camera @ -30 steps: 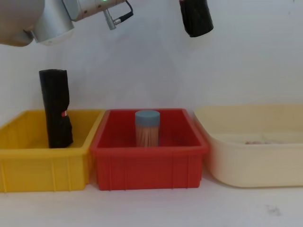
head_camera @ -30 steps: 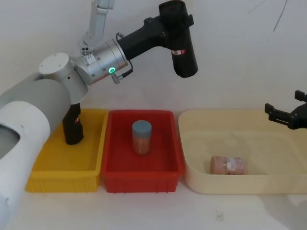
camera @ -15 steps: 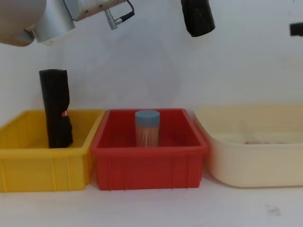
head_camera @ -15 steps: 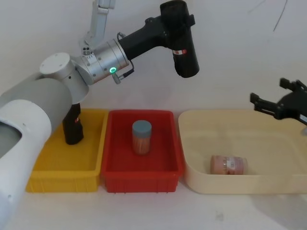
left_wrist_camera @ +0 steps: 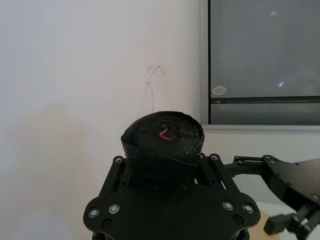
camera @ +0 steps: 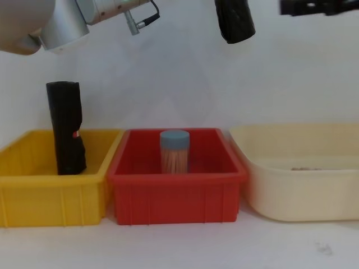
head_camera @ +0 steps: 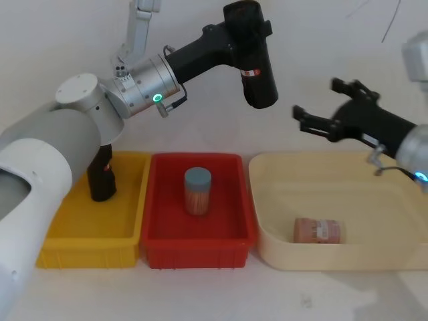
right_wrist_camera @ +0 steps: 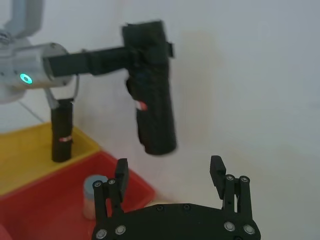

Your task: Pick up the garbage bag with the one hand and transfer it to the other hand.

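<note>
Two black glossy plastic rolls: a twin roll [camera: 66,128] stands in the yellow plastic bin [camera: 50,196] at left; the garbage bag [head_camera: 255,63] hangs high, clamped in the left gripper [head_camera: 246,30], its coiled end [left_wrist_camera: 164,132] seen from the left wrist. Right of it, the right gripper [head_camera: 315,98] hovers, fingers [right_wrist_camera: 121,172] apart.

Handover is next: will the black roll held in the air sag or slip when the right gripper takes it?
The roll hangs straight from the left gripper without bending, so it is probably stiff. Its glossy plastic looks slippery and likely needs a firm squeeze. It is round, so it may roll if dropped.
</note>
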### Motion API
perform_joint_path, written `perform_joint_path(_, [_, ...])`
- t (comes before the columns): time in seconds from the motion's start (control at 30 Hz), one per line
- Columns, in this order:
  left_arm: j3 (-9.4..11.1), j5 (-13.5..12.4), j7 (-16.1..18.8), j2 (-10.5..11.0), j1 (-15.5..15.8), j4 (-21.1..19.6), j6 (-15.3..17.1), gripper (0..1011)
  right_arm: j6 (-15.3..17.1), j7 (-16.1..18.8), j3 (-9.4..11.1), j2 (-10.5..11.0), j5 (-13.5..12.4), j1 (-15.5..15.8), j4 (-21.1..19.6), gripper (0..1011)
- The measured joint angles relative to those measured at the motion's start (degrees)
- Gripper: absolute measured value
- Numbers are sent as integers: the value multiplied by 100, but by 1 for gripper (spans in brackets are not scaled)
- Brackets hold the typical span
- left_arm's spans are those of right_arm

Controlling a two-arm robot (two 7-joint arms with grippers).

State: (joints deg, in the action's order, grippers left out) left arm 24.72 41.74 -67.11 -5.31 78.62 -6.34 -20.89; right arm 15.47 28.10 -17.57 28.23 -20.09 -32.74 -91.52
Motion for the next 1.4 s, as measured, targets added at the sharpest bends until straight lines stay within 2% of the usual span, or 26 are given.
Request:
perform_joint_path(0.27, [0,5,-5,-3,4,8,-2,437,-188,91,-453,-293,242,-520,400,999])
perform_joint_path(0.47, [0,6,-8,-5,6,12,-2,437,-222,60,-672,-451,396,-793,623,999])
perform_joint_path(1.0, [0,5,-8,-5,9,16,-3,439,80,-248,-1073,-753,956,-1388,1121,999])
perform_joint_path(1.4, [0,5,-7,-5,9,16,-2,437,204,-311,-1278,-957,1235,-1715,1510,999])
